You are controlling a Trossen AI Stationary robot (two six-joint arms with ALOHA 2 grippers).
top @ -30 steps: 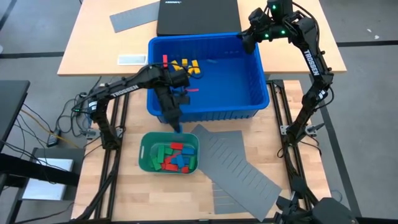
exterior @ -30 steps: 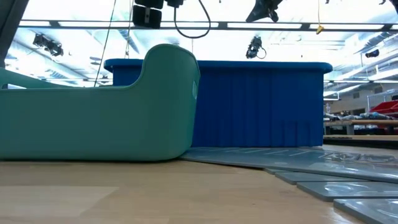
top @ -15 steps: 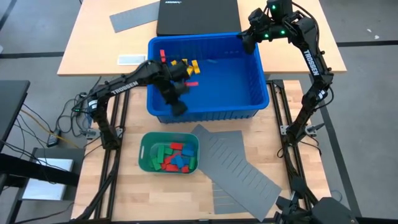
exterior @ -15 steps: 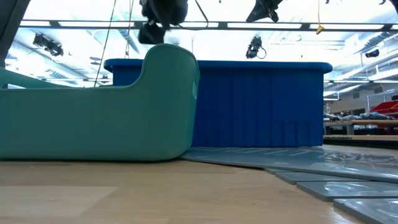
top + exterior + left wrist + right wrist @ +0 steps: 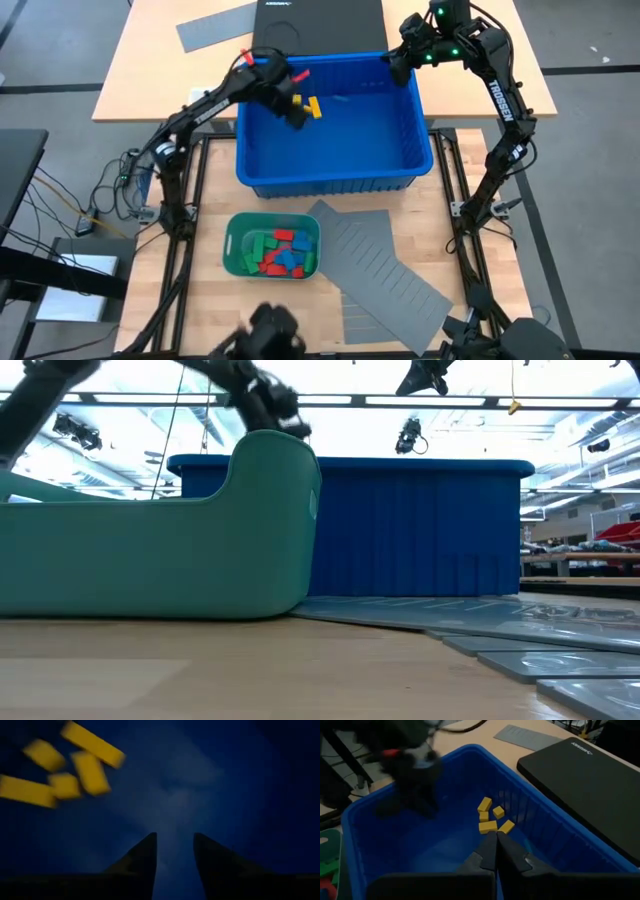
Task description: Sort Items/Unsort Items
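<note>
The left gripper (image 5: pixel 297 110) hangs in the bin (image 5: pixel 390 165), upper left of the high view, jaws apart and empty. The yellow blocks (image 5: pixel 306 104) lie just beside it, long axes mixed. More blocks (image 5: pixel 282 250) fill the tray (image 5: pixel 232 240) below. The right gripper (image 5: pixel 396 64), jaws pressed together, waits at the bin's upper right corner

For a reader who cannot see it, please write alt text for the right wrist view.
A few yellow blocks lie inside a blue bin, seen past the shut right end effector. The left arm reaches blurred into the bin; a black case lies beside it.
</note>
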